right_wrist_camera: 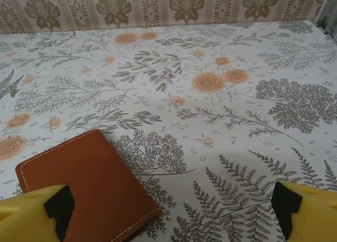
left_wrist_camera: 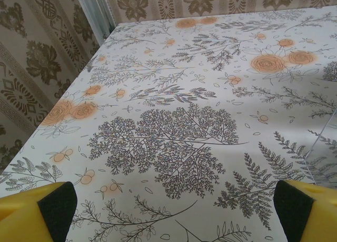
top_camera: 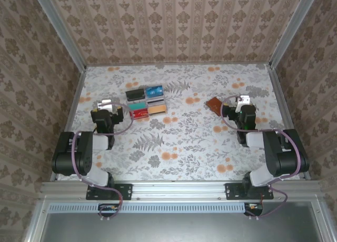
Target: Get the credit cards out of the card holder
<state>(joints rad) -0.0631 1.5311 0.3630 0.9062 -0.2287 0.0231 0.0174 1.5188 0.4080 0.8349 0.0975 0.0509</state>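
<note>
Card holder [right_wrist_camera: 87, 187] — beside right gripper [right_wrist_camera: 172, 213].

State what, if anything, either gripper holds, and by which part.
Nothing is held. The left gripper and the right gripper are both open; the closed card holder lies flat, ungripped.

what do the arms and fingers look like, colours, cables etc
The left arm and right arm are black with pale grey-white link covers. A thin purple cable loops along each. The left gripper and right gripper have yellow, wedge-shaped fingers with black pads on their inner faces. No markings are legible.
</note>
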